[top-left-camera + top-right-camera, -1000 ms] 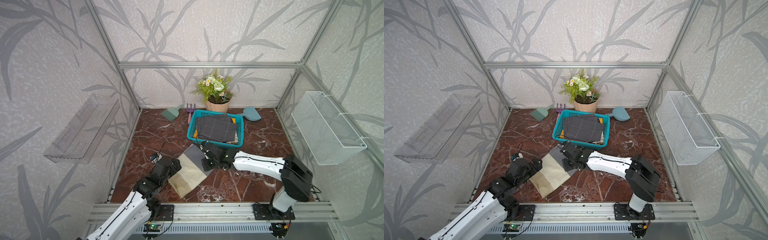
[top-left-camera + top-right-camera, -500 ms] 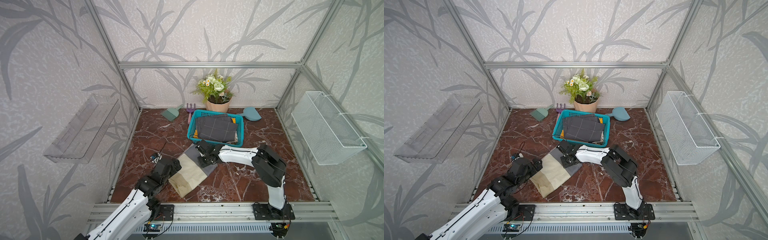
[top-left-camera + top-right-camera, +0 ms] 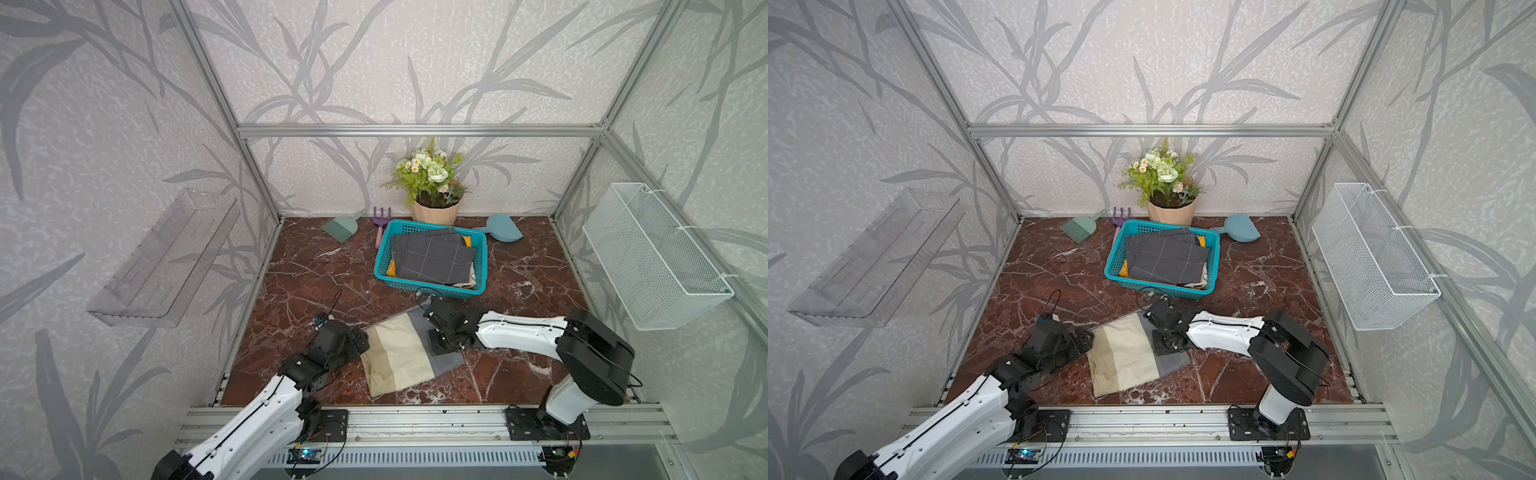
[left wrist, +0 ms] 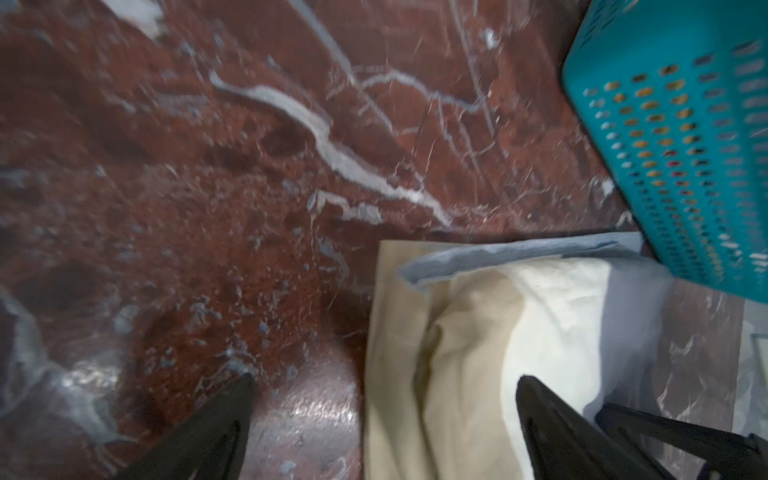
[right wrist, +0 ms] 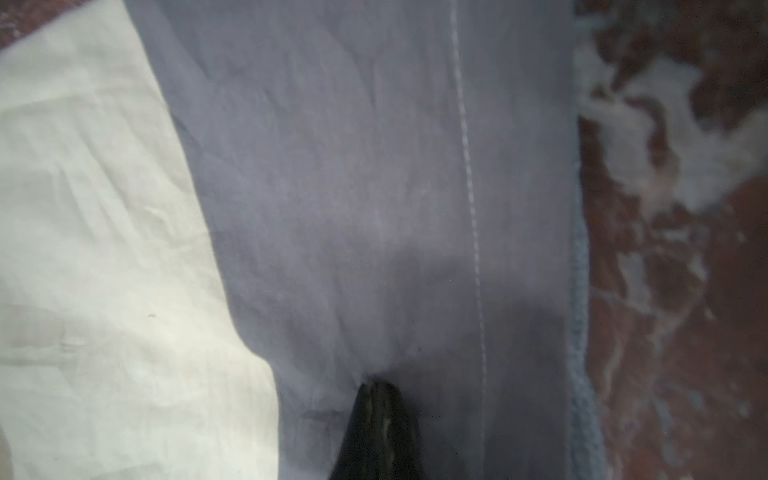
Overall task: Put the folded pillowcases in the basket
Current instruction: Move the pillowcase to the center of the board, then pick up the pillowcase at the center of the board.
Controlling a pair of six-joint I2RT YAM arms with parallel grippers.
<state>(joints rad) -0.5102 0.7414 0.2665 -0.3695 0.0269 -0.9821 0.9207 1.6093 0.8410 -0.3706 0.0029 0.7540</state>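
Note:
The folded pillowcase (image 3: 409,357) (image 3: 1129,357), banded beige, cream and grey, lies flat on the marble floor in front of the teal basket (image 3: 428,289) (image 3: 1156,289). The basket holds dark checked cloths. My left gripper (image 3: 360,338) (image 4: 384,380) is open at the pillowcase's left edge, with one finger over bare marble and the other over the cream band (image 4: 478,332). The basket's perforated wall (image 4: 685,137) shows beyond it. My right gripper (image 3: 441,347) (image 5: 378,388) points down on the grey band (image 5: 374,187), fingertips together, and the cloth puckers at the tips.
A potted flower (image 3: 434,208), a green hand brush (image 3: 340,228), a purple rake (image 3: 380,220) and a blue-grey scoop (image 3: 503,228) stand along the back wall. A white wire basket (image 3: 652,257) hangs on the right wall and a clear shelf (image 3: 166,257) on the left.
My right arm swung in and back out. Its gripper has moved right along the grey band, and the pillowcase has slid a little right and toward the front. The left gripper has barely moved.

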